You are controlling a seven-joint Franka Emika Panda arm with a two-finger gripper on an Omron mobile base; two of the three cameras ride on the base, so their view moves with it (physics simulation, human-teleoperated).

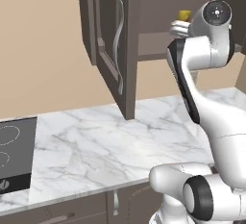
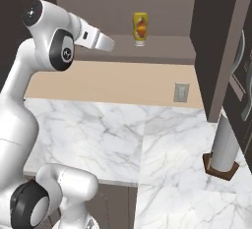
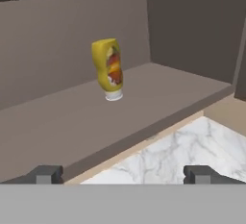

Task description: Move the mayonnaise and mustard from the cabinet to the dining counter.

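The mustard (image 3: 108, 68) is a yellow squeeze bottle with a red-and-white label, standing cap-down on the lower shelf (image 3: 72, 122) of the open dark brown cabinet (image 1: 113, 40). It also appears as the mustard (image 2: 140, 28) toward the back of the shelf, and its top peeks over the hand as the mustard (image 1: 184, 15). My gripper (image 3: 122, 174) is open with nothing between its fingertips (image 3: 45, 174), in front of the shelf's edge and well short of the bottle. The hand (image 2: 101, 41) reaches toward the shelf from the left. The mayonnaise and the dining counter are out of view.
A marble worktop (image 1: 105, 146) runs below the cabinet, with a black cooktop (image 1: 14, 151) at its left. The cabinet's open doors (image 2: 231, 41) hang at both sides. A grey cylinder on a brown base (image 2: 224, 147) stands at the right, and a wall outlet (image 2: 180, 92) is behind it.
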